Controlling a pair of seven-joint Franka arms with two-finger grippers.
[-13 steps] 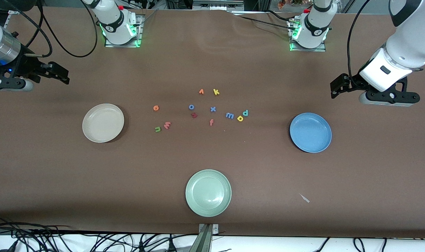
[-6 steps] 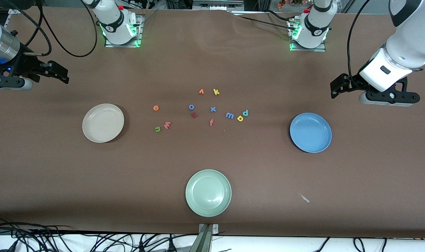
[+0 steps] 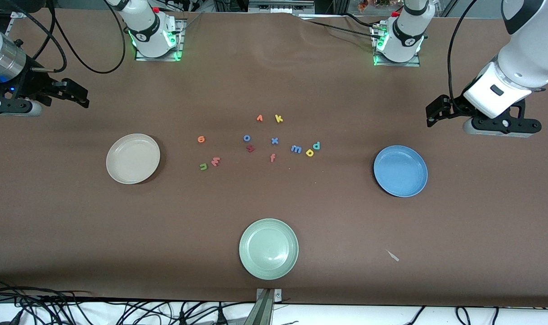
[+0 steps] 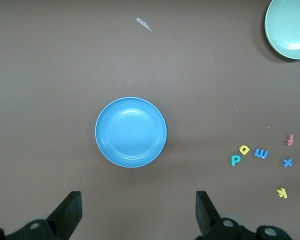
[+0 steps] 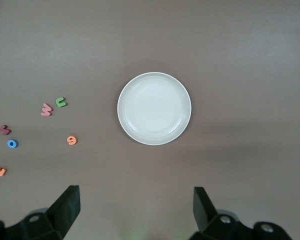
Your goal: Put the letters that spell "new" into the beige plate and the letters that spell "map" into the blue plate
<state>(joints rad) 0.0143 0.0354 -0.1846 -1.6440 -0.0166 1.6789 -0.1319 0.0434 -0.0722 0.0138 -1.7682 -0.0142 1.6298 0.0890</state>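
The beige plate (image 3: 133,158) (image 5: 154,108) lies empty toward the right arm's end of the table. The blue plate (image 3: 400,170) (image 4: 130,132) lies empty toward the left arm's end. Between them on the cloth are the green n (image 3: 203,166), pink w (image 3: 216,161) and orange e (image 3: 201,139), and closer to the blue plate the blue m (image 3: 296,149), yellow a (image 3: 309,153) and teal p (image 3: 316,145). My right gripper (image 3: 78,95) (image 5: 137,212) hangs open and empty by its table end. My left gripper (image 3: 433,112) (image 4: 138,215) hangs open and empty over bare cloth beside the blue plate.
A pale green plate (image 3: 268,248) sits near the table's front edge. Other loose letters lie among the task's: orange v (image 3: 259,118), yellow k (image 3: 278,118), blue o (image 3: 247,138), blue x (image 3: 274,141), a dark red letter (image 3: 250,148), a pink f (image 3: 273,157). A paper scrap (image 3: 393,255) lies nearby.
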